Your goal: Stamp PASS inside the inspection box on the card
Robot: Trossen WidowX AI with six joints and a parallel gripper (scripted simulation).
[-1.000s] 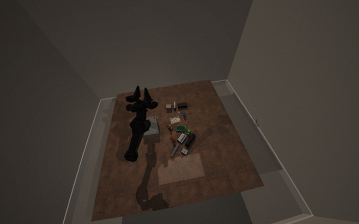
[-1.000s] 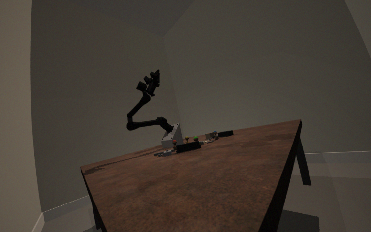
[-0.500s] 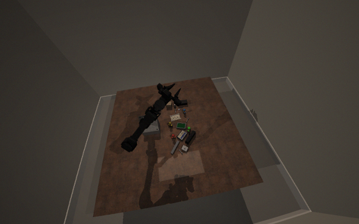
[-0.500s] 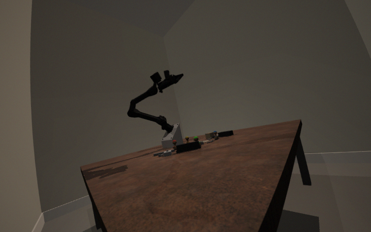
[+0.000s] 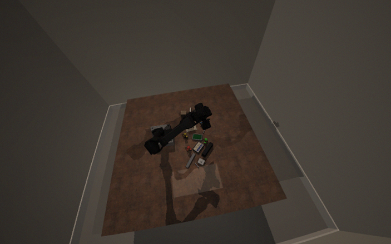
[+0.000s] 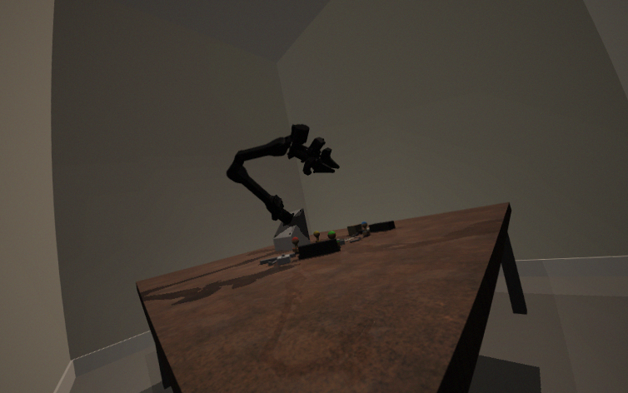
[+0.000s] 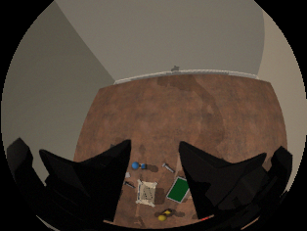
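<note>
My gripper [image 6: 336,169] [image 7: 155,145] is partly open, with nothing between its fingers, high above the bench. Several stamp-like knobs stand on the bench: green [image 5: 205,141] [image 6: 331,235], red [image 5: 188,148] [image 6: 296,241], yellow [image 5: 185,134] [image 6: 316,234] [image 7: 162,217] and blue [image 6: 364,224] [image 7: 135,165]. I cannot read which is PASS. A green pad [image 5: 196,136] [image 7: 178,189] in a pale frame lies between the green and yellow knobs. A cream card-like piece [image 5: 191,129] [image 7: 147,193] with dark marks lies beside it; its box cannot be made out. The arm hides the blue knob in the top view.
A white-and-blue box [image 5: 198,147], a black block [image 5: 207,149] [image 6: 319,248], a grey bar [image 5: 190,160] and a small white block [image 5: 201,161] lie near the green and red knobs. A brown block [image 5: 183,112] and another black block [image 6: 382,226] are farther back.
</note>
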